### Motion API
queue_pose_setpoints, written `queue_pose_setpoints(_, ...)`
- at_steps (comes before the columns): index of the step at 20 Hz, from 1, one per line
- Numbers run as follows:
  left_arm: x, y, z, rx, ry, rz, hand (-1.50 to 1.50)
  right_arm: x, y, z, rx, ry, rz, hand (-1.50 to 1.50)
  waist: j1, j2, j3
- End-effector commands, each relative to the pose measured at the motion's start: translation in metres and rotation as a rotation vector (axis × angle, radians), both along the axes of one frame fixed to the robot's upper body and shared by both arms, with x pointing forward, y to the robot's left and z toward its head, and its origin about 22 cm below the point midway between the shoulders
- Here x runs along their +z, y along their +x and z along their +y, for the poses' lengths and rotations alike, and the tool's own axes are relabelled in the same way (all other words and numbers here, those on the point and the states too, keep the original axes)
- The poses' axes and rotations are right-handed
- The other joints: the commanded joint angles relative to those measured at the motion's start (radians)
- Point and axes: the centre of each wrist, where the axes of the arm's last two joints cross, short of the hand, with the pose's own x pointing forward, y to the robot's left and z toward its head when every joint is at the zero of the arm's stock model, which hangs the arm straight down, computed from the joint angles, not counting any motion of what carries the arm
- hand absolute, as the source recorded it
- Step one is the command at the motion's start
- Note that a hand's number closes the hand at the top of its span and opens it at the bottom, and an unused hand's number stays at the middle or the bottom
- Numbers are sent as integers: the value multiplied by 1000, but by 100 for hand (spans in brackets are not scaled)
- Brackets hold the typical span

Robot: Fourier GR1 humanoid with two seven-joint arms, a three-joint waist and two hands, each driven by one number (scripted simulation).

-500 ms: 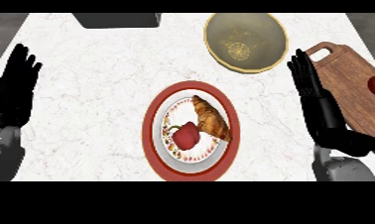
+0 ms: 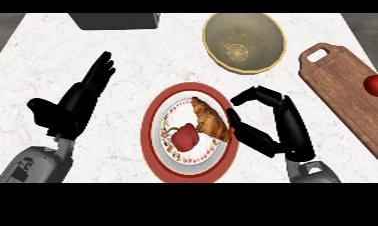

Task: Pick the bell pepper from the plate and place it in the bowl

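Observation:
A red bell pepper [image 2: 185, 137] lies on a red-rimmed plate [image 2: 153, 154] at the centre, next to a brown croissant [image 2: 211, 120]. An olive-yellow bowl [image 2: 244, 41] stands at the back right with nothing in it. My right hand [image 2: 275, 127] hovers at the plate's right rim, fingers bent inward toward the croissant, thumb apart, holding nothing. My left hand [image 2: 74, 101] is open left of the plate, fingers straight and pointing up and to the right.
A wooden cutting board [image 2: 337, 86] lies at the right edge with a red item [image 2: 371, 85] on it. A dark grey box [image 2: 118, 20] sits at the back of the counter, left of the bowl.
The right hand has moved left from beside the cutting board to the plate's right rim and bent its fingers. The left hand has moved inward toward the plate.

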Motion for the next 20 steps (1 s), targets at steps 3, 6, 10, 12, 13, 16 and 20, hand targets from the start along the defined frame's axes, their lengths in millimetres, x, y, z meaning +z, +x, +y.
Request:
queue_pose_setpoints(3,-4,-9,-37,-181,-1,-8,0,-18,-18,91,23,-82,-64,-150,32,6,6)
queue_pose_setpoints(6,-15,-14,-33,-173,1,-3,0,-15,-5,87,20,-351,-92,-150,33,5,4)
queue_pose_setpoints(10,-16,-13,-33,-178,-5,-11,0,11,0,106,-26,-598,-22,-150,30,0,3)
queue_pose_setpoints(12,-13,-9,-34,-159,7,-10,0,12,-9,106,-43,-752,22,-150,15,-6,2)
queue_pose_setpoints(13,-12,-12,-33,-165,-8,4,0,17,3,106,-79,-834,56,-150,27,-6,1)
queue_pose_setpoints(16,-18,-13,-35,-176,1,16,0,24,0,120,-11,-1046,214,-150,23,-6,-1)
queue_pose_setpoints(20,-16,-10,-32,-174,3,-1,0,48,-6,151,55,-1168,410,-150,29,-2,1)
